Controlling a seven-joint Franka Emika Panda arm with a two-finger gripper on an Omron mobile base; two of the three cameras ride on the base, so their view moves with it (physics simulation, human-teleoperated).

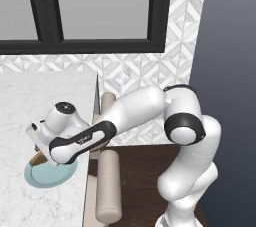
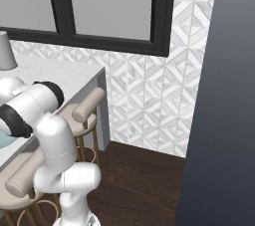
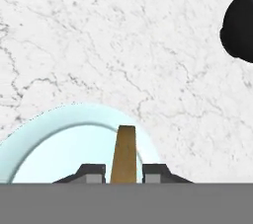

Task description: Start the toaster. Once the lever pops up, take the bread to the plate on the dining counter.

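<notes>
Golden-tan bread [image 3: 123, 153] stands edge-on between the gripper [image 3: 123, 173] fingers [image 3: 91, 172], pinched from both sides. Slice sits over the pale blue plate [image 3: 59, 144], which lies on the white marble dining counter [image 3: 123, 45]. Left base view: gripper [image 1: 39, 157] low at the plate [image 1: 50, 176], near the counter edge; padded stool [image 1: 108, 186] beside it.

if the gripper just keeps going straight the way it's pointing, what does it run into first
Most likely the plate. The gripper points down at it with the bread edge-on between the fingertips, so the slice would touch first. How far above it hangs is unclear.
</notes>
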